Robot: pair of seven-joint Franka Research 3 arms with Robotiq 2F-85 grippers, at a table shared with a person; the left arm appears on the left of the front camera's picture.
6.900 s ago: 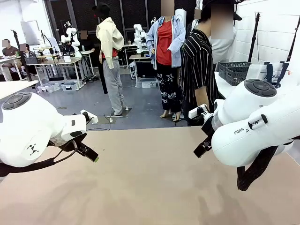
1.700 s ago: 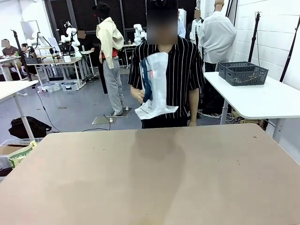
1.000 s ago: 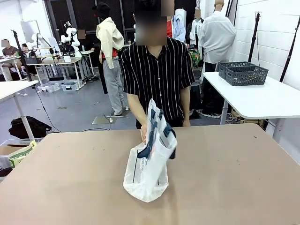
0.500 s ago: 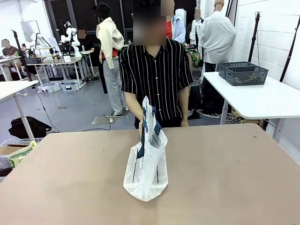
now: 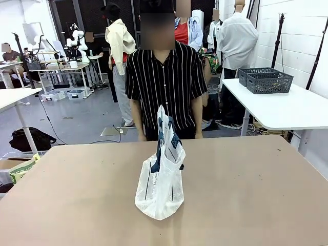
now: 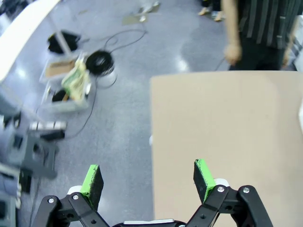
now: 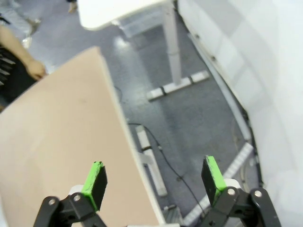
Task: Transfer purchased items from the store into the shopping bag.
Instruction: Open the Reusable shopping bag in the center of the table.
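The shopping bag [image 5: 160,177], a translucent whitish tote with navy handles, stands upright by itself at the middle of the tan table [image 5: 246,195]. No hand is on it. A dark grey perforated basket, the store [image 5: 266,80], sits on a white side table at the far right. The purchased items are out of view. My left gripper [image 6: 147,177] is open and holds nothing; it hangs over the table's side edge with the floor below. My right gripper [image 7: 153,176] is open too, nothing between its fingers, above the other side edge.
A person in a striped shirt [image 5: 165,84] stands behind the far edge with both arms hanging down; one hand [image 6: 232,53] appears in the left wrist view. A white side table [image 5: 287,110] stands at the right. Boxes and cables [image 6: 75,80] lie on the floor.
The person brought the bag down onto the table, let go of it and straightened up. The bag now stands alone. Both grippers stay open.
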